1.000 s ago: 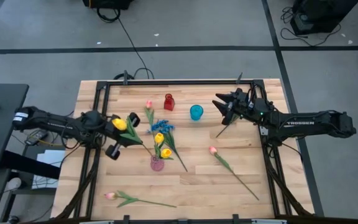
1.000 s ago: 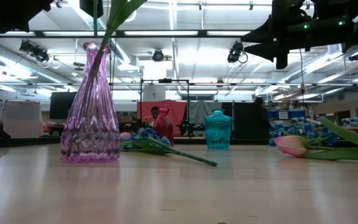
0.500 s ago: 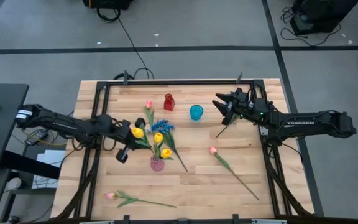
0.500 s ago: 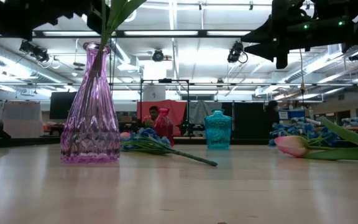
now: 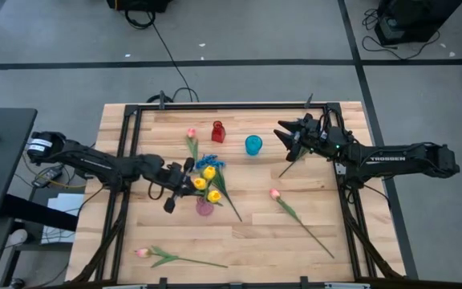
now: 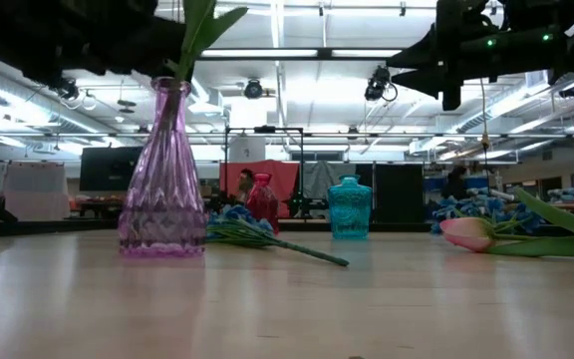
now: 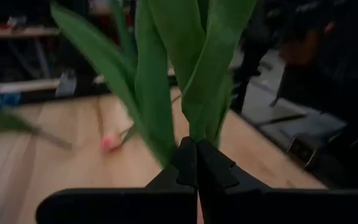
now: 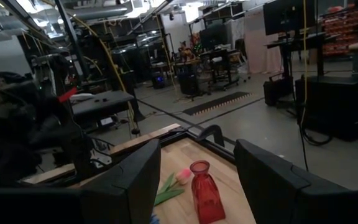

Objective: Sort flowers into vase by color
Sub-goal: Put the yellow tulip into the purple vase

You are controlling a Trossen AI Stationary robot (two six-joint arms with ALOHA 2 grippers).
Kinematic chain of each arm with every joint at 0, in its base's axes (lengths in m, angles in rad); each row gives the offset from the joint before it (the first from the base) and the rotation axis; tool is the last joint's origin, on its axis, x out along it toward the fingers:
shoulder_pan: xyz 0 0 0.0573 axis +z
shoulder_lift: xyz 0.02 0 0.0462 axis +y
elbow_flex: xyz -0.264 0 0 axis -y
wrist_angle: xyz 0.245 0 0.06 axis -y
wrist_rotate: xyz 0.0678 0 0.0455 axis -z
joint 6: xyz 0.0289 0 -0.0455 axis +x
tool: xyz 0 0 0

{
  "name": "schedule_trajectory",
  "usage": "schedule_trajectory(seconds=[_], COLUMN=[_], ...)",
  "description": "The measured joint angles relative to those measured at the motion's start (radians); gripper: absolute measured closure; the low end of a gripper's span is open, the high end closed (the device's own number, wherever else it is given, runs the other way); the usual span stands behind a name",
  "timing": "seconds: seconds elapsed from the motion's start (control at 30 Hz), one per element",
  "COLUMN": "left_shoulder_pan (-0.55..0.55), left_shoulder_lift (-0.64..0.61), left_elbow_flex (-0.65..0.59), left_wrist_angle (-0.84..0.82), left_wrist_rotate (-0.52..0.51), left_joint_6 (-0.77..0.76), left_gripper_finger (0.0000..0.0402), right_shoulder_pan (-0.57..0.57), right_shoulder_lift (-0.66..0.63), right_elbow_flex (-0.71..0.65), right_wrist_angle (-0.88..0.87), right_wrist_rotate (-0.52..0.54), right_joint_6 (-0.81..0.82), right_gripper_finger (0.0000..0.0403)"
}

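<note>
My left gripper [image 5: 189,182] is shut on a yellow tulip [image 5: 200,183] just above the pink glass vase [image 5: 204,207], which stands left of the table's middle. Two more yellow tulips [image 5: 213,196] rise from the vase. In the low view green leaves [image 6: 199,28] stand over the vase's mouth [image 6: 170,84]. Blue flowers [image 5: 208,163] lie just beyond it. Pink tulips lie near the far edge [image 5: 190,133], right of the middle [image 5: 275,193] and at the near left [image 5: 142,252]. My right gripper [image 5: 283,135] hangs open at the far right, holding nothing. My left gripper pinches the yellow tulip's green stem and leaves [image 7: 197,134] between its two shut fingers. The fingers come in nearly level from the table's left and lie across the stem. The leaves stand up past the fingers. The stem's lower end is hidden, so whether it is inside the vase cannot be told.
A small red vase [image 5: 217,131] and a teal vase [image 5: 253,144] stand toward the far edge, between the two arms. A black frame [image 5: 127,120] runs along the table's sides. Bare wood lies at the near middle [image 5: 255,249].
My left gripper has moved toward the table's right edge and down, carrying the yellow tulip from left of the vase to right above it. The pink vase has slid a little toward the table's right.
</note>
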State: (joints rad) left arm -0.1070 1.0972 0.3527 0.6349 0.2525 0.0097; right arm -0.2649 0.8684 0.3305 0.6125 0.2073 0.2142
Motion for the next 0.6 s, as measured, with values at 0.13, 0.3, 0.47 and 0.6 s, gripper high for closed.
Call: schedule_trajectory(seconds=[0.13,0.3,0.47,0.6], left_shoulder_pan=[0.0,0.0,0.0,0.0], left_shoulder_lift=[0.005,-0.001,-0.001,-0.004], left_elbow_flex=[0.0,0.003,0.003,0.003], left_wrist_angle=[-0.083,-0.124,-0.149,-0.161], left_wrist_rotate=[-0.056,-0.101,-0.128,-0.129], left_joint_6=[0.0,-0.006,0.006,0.005], left_gripper_finger=[0.0401,0.0401,0.0399,0.0368], right_shoulder_pan=[0.0,0.0,0.0,0.0], right_shoulder_lift=[0.0,0.0,0.0,0.0], right_elbow_flex=[0.0,0.0,0.0,0.0], right_wrist_angle=[0.0,0.0,0.0,0.0], right_wrist_rotate=[-0.001,-0.002,-0.002,-0.002], right_joint_6=[0.0,0.0,0.0,0.0], right_gripper_finger=[0.0186,0.0186,0.0186,0.0186])
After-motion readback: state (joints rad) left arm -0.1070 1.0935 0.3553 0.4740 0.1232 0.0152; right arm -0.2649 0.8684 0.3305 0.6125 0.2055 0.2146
